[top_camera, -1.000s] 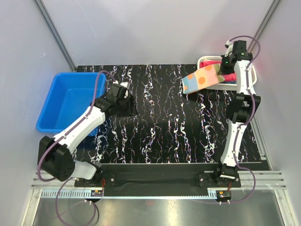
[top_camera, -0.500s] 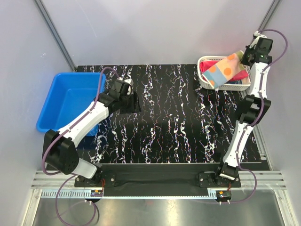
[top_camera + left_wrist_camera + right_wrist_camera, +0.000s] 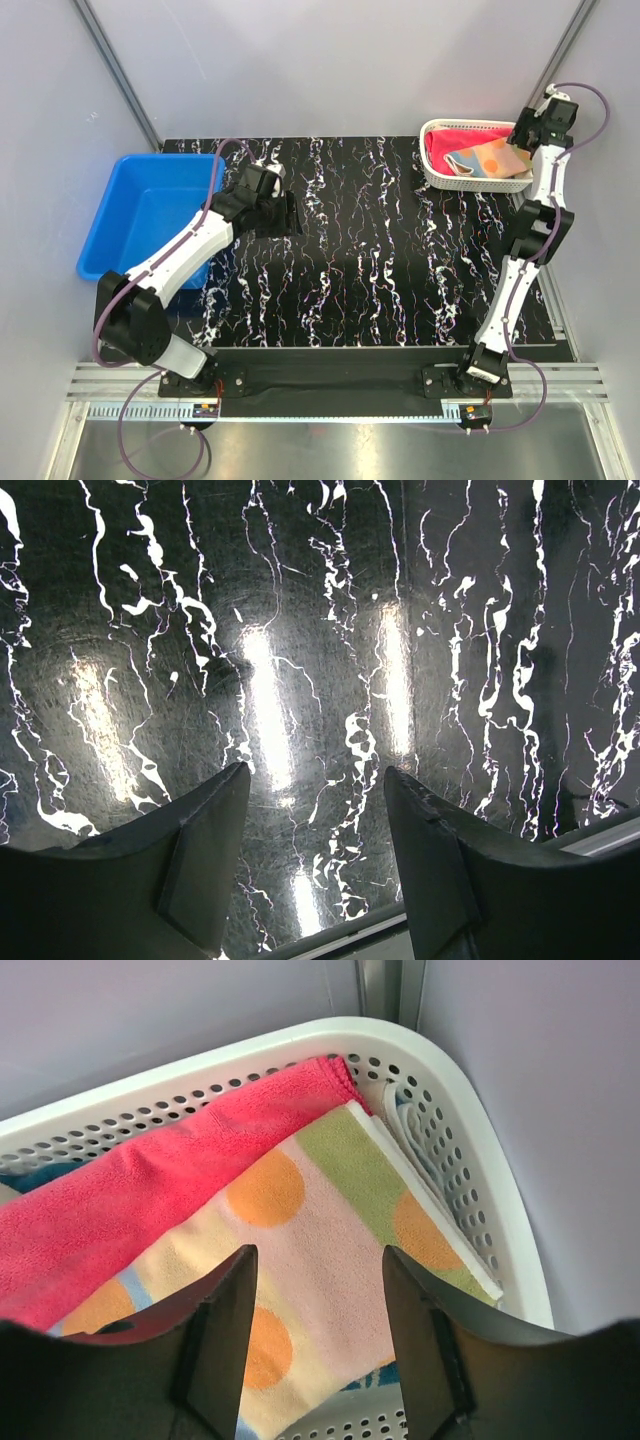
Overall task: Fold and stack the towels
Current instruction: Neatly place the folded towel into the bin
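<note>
Near, we see the left gripper (image 3: 315, 780) spread wide above the black marbled table (image 3: 300, 600), holding nothing. Far right, the right gripper (image 3: 317, 1255) stands parted and empty over the white basket (image 3: 470, 1190). Inside lie several cloths, with the orange-spotted towel (image 3: 340, 1210) on the pink-red towel (image 3: 150, 1190).

Pale grey walls (image 3: 330, 60) enclose a black, white-veined table (image 3: 370, 250) (glossy, with bright light streaks reflected).

high rear overview; two close wrist views, both downward
</note>
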Controlling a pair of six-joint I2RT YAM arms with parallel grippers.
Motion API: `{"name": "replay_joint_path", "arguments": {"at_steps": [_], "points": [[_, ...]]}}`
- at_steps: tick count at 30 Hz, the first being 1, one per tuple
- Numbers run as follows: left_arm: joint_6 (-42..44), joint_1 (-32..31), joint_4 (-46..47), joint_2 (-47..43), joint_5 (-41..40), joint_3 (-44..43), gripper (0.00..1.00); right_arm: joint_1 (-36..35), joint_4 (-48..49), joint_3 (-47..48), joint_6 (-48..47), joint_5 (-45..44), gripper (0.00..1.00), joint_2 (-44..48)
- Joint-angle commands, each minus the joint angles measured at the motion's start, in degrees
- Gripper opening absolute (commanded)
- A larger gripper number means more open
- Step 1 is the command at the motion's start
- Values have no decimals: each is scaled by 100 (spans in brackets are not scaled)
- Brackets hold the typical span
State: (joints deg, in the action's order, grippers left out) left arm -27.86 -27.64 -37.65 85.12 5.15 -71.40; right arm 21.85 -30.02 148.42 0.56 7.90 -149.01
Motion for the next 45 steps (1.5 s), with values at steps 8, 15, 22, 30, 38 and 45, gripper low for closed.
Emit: {"name": "replay_joint_path", "arguments": {"at_steps": [8,15,22,30,38,45], "points": [[61,30,38,-417,21,-349,63,-382,225,-1384,233,414,64,1470],[-18,39,91,-883,311,-261,64,-559,163,-2756,682,897,42,1963],[-9,48,21,-1182,294,-23,65,-638,75,-3328,762,1346,30,1955],[8,101,-190,-1244,206,-374,65,-681,-968,-2213,709,1206,43,1971],[122,127,407,-2043,224,-708,69,-2278,-1369,-3220,1270,1042,100,4471],[421,145,13,-2666,110,-1043,99,-2799,330,-6224,2712,2638,100,7059]]}}
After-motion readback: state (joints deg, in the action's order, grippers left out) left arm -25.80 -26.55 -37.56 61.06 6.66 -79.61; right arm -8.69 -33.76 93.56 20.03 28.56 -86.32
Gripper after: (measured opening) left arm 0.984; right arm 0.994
